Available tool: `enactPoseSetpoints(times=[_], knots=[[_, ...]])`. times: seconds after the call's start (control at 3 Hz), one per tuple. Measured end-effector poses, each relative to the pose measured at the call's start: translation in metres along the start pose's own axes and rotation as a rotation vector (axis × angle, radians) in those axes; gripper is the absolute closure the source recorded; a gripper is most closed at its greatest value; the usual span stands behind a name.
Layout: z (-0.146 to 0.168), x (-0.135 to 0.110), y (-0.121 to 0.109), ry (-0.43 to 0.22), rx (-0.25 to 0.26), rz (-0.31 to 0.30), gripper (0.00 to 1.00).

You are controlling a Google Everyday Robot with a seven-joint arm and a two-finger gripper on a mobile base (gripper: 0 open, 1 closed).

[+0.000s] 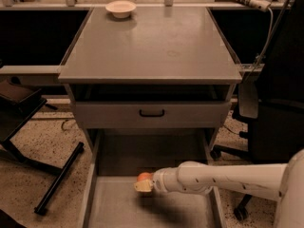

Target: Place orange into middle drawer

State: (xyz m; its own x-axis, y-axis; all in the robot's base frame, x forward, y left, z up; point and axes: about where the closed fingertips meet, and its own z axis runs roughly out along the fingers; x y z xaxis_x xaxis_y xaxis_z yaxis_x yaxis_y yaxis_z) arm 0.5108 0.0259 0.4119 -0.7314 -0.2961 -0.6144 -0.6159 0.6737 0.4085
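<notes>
The orange [144, 176] is held at the tip of my gripper [142, 185], which is shut on it. My white arm reaches in from the lower right. The gripper and orange hang just above the floor of the middle drawer [118, 208], a wide shallow gray tray pulled out at the bottom of the view. They are near the middle of the tray, close to where it runs under the cabinet.
A gray drawer front with a black handle [152, 113] sits above the tray. A white bowl [120, 7] stands on the cabinet top [156, 46]. A black office chair [275, 127] is at the right and a black stand leg [59, 179] lies at the left.
</notes>
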Motion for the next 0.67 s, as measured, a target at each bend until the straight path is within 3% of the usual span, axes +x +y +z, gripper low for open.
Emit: enactPoseSetpoints(times=[0.33,0.67], knots=[[0.0134,-0.0006,-0.0205,0.036,0.029,0.0,1.0],[0.0143,0.0002,-0.0219,0.041,0.031,-0.003,0.82]])
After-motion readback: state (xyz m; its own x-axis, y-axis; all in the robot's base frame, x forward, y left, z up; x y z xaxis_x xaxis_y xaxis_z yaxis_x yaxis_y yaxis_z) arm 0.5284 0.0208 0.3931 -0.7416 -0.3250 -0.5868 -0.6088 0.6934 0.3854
